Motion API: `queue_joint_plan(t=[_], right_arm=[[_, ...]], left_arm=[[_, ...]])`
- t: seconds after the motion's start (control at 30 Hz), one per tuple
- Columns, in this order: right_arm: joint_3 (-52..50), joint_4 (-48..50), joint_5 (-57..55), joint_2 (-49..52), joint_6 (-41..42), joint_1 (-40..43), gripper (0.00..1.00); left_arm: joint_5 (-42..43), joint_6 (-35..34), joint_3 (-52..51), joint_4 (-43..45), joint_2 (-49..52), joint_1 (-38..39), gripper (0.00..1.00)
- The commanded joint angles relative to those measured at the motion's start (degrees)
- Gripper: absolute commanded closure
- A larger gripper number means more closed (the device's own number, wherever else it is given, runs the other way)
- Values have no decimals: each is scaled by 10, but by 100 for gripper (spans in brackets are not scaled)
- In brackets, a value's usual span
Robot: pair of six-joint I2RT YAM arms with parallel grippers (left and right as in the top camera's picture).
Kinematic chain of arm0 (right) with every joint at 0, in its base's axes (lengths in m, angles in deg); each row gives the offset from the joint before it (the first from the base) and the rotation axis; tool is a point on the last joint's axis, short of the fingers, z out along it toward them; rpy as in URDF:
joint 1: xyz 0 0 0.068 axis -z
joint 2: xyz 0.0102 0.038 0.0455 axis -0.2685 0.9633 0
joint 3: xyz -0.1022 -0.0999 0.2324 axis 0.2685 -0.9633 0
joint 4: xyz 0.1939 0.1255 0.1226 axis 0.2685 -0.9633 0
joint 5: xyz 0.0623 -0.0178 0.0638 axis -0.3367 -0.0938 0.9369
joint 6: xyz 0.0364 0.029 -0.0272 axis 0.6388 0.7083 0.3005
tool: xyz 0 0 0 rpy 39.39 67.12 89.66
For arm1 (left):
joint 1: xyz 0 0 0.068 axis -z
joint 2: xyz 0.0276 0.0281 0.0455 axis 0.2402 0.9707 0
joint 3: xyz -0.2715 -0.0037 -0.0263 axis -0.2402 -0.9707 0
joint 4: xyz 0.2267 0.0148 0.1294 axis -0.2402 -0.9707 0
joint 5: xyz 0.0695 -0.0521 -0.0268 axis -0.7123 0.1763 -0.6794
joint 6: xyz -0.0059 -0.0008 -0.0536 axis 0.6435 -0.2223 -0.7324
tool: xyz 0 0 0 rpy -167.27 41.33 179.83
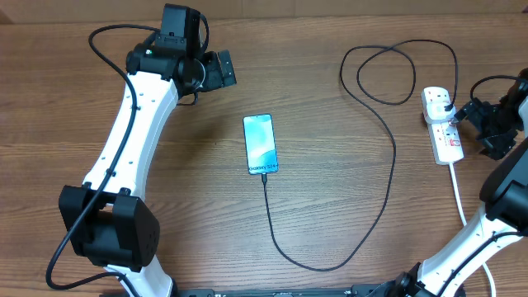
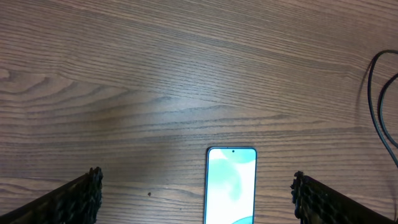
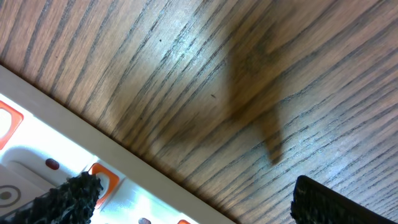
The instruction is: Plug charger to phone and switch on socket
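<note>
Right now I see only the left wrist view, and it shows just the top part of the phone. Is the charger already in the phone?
Observer: It looks so. From overhead, the charger ends at the phone, at the short edge with the white text.
Operator: And the other end of the cable?
Observer: Its white plug sits on the socket, at the end away from the white cord.
Operator: Where is the right tool?
Observer: The right tool is open and hangs over the socket's long edge, near the orange switches. I cannot tell whether a switch is on.
</note>
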Motion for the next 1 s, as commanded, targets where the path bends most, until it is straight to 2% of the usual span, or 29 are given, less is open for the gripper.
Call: queue_joint_plan(t=[0.0, 0.1, 0.3, 0.5, 0.63, 0.8, 0.97], right_arm=[[-8, -11, 16, 18, -13, -9, 0], [-8, -11, 38, 18, -40, -9, 0], [-8, -12, 35, 18, -40, -10, 0], [35, -72, 35, -25, -40, 23, 0], [35, -98, 35, -112, -40, 33, 0], [35, -171, 110, -243, -40, 23, 0], [13, -239, 138, -382, -89, -12, 0]], left_arm=[[-6, 11, 6, 1, 5, -3, 0], [-6, 11, 6, 1, 5, -3, 0], [-6, 11, 6, 1, 5, -3, 0], [-6, 11, 6, 1, 5, -3, 0], [-6, 11, 6, 1, 5, -3, 0], [-6, 11, 6, 1, 5, -3, 0], [-6, 11, 6, 1, 5, -3, 0]])
